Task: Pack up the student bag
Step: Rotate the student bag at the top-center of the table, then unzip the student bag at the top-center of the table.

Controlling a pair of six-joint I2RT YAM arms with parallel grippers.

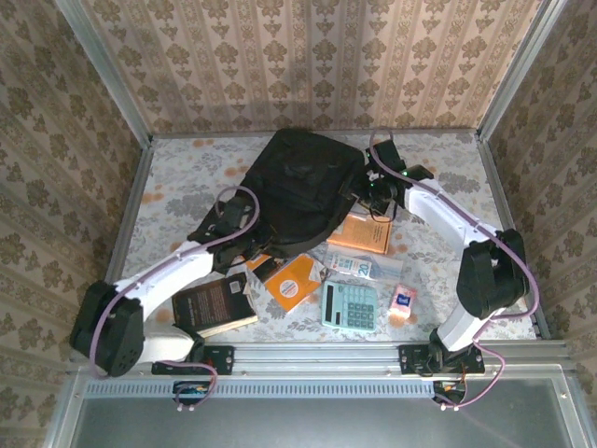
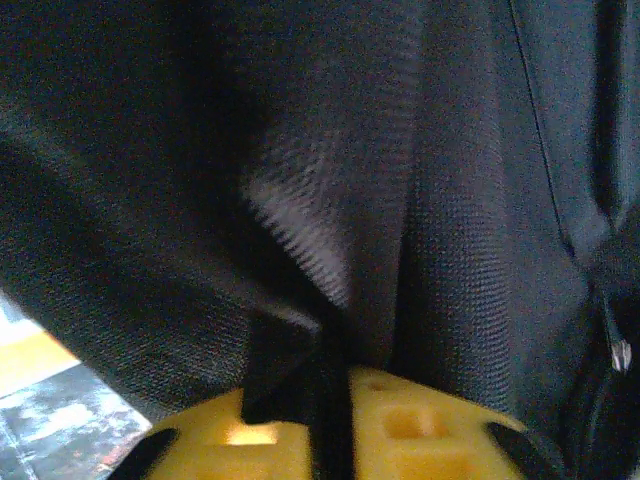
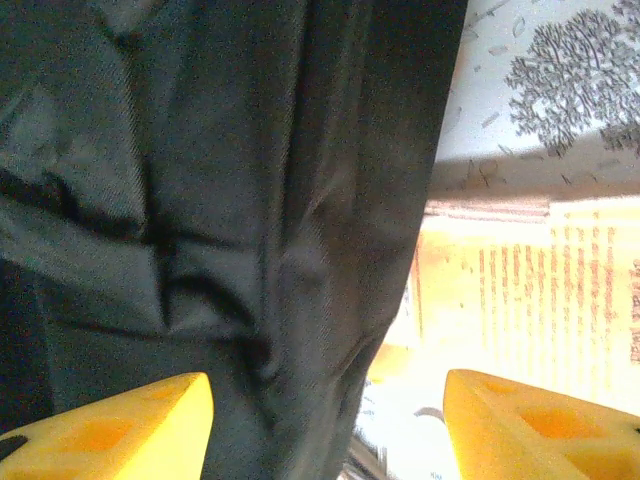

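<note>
Nearest the arm bases, a black-covered book (image 1: 215,306), a pale green calculator (image 1: 350,306) and a small packet (image 1: 403,301) lie on the patterned surface (image 1: 187,177), with an orange notebook (image 1: 294,280) just beyond them. Past these, the left claw (image 1: 246,243) sits at the near-left edge of the student bag (image 1: 298,187). In its wrist view its yellow fingers (image 2: 430,430) stand close together, with a dark fold of bag fabric rising from the narrow gap between them. Whether the fold is pinched or lies loose there cannot be told through the blur. The bag itself lies slumped in the middle of the surface toward the back wall, its near edge overlapping an orange book (image 1: 362,233). The right claw (image 1: 375,185) is at the bag's right side, farther back. Its jaws stand wide apart and grip nothing, with the bag's fabric edge and the orange book's printed cover both showing between the two fingertips (image 3: 140,425).
</note>
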